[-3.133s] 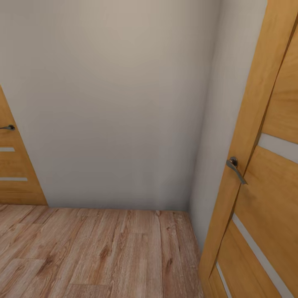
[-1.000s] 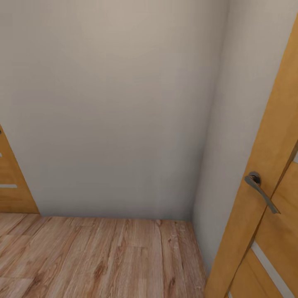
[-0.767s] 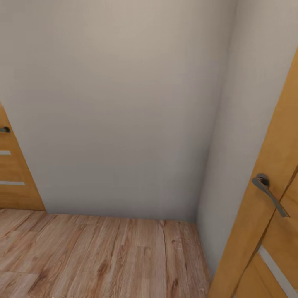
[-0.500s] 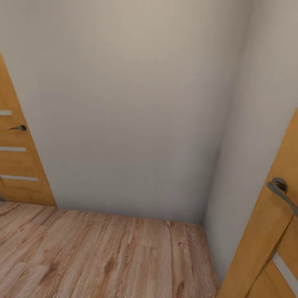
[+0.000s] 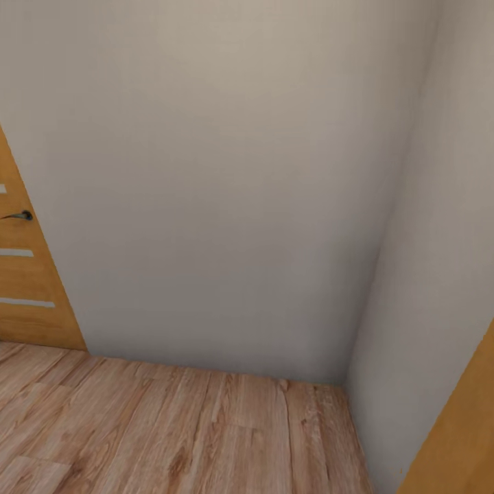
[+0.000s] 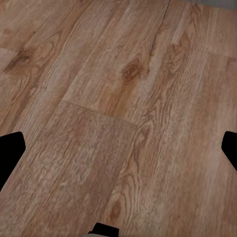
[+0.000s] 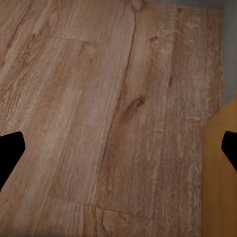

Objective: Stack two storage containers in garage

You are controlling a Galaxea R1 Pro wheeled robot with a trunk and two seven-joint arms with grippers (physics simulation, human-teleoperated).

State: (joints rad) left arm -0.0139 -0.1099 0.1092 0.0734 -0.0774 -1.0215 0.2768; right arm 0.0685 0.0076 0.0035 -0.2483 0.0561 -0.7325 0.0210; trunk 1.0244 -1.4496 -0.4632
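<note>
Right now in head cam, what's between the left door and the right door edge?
In the head view, a plain pale wall meeting a side wall at a corner, above wood-plank floor. Left door; right door edge.

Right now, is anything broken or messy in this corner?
No, nothing stands out. The pale wall is unmarked, the wood-plank floor has only its grain, and the wooden door at the left stands upright with its handle in place. Both grippers, left and right, hang open above the planks.

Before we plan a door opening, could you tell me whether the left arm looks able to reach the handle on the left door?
Probably not: the door handle sits at the far left on the left door, and the left gripper points at wood-plank floor.
</note>
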